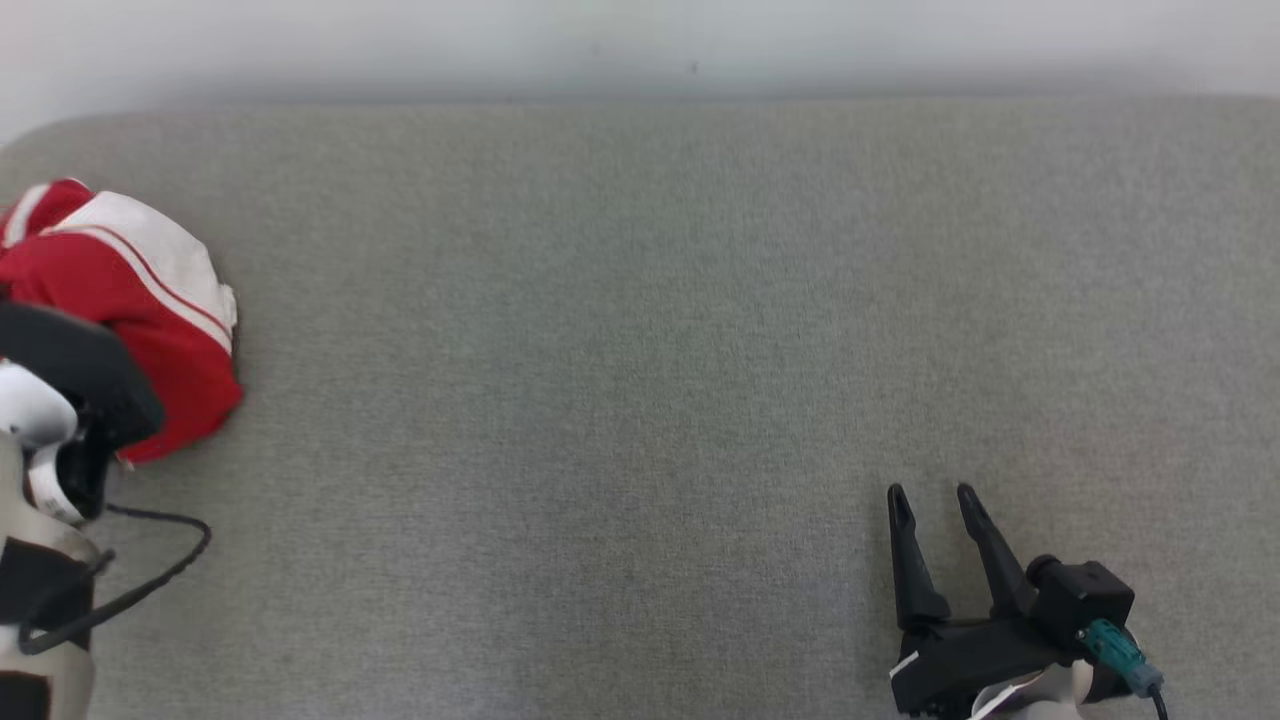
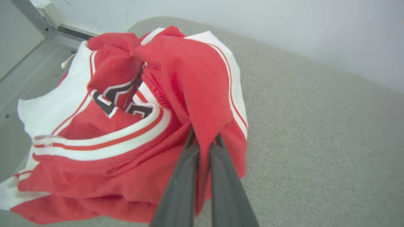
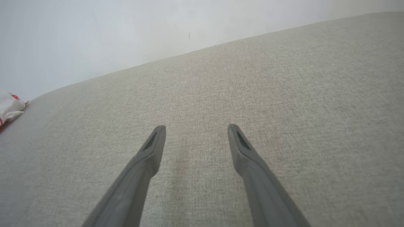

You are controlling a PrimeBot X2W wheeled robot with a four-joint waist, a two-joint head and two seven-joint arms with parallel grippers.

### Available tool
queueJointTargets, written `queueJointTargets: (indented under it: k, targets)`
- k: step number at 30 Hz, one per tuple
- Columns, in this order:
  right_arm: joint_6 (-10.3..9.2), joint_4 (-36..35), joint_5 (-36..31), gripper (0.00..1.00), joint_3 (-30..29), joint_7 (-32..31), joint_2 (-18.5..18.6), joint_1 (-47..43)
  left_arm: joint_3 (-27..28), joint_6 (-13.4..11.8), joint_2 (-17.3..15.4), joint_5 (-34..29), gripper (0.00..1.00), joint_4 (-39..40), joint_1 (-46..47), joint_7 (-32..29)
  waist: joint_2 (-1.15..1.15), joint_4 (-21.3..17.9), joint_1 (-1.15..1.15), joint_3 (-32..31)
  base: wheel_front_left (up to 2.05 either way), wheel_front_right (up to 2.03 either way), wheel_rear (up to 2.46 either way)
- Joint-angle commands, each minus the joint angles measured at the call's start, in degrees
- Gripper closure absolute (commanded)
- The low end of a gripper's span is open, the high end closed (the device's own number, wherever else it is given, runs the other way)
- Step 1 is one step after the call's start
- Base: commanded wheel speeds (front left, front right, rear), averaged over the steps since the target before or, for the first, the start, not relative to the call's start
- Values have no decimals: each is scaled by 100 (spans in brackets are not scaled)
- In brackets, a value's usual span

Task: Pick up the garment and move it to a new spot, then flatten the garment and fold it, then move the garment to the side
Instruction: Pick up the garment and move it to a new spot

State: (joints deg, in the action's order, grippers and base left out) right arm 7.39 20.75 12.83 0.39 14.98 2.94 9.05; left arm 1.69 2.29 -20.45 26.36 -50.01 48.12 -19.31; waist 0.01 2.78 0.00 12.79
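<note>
- One garment (image 1: 150,290), red and white, bunched at the far left edge of the grey padded surface (image 1: 640,330).
- Left gripper (image 2: 203,140) is clenched on a red fold of it.
- We judge this as step one: the pick-up, grip made, lift not yet done.
- Next we need a lift and a carry right to the open middle, without the fold slipping.
- Right gripper (image 1: 932,492) sits near right, released, holding nothing.

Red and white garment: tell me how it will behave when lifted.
Probably floppy: the garment lies bunched in soft folds, so it should drape below the left tool, which pinches one fold. Likely light, being thin cloth. It may drag on the textured surface.
</note>
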Motion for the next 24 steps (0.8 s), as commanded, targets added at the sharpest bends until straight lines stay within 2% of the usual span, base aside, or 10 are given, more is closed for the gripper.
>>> queueJointTargets:
  k: [1, 8, 13, 24]
  targets:
    - [19, 3, 37, 0, 26, 24, -11, -69, -16, 6, -88, -71, 100, 79, 37, -1, -1, 225, 0, -426, 0, 0, 0]
    - [19, 89, 260, 0, -14, 26, -9, -279, -339, 28, -165, -301, 100, 1121, 247, -229, -1, 402, 0, -989, 0, 0, 0]
    - [19, 58, 343, 0, -103, 21, -8, -387, -599, 147, 107, -258, 100, 1928, 398, -363, -1, 343, 0, -1248, 0, 0, 0]
    - [19, 9, 251, 0, -195, 21, -7, -385, -1251, 365, 828, 4, 100, 3384, 299, -365, -1, -536, 0, -1223, 0, 0, 0]
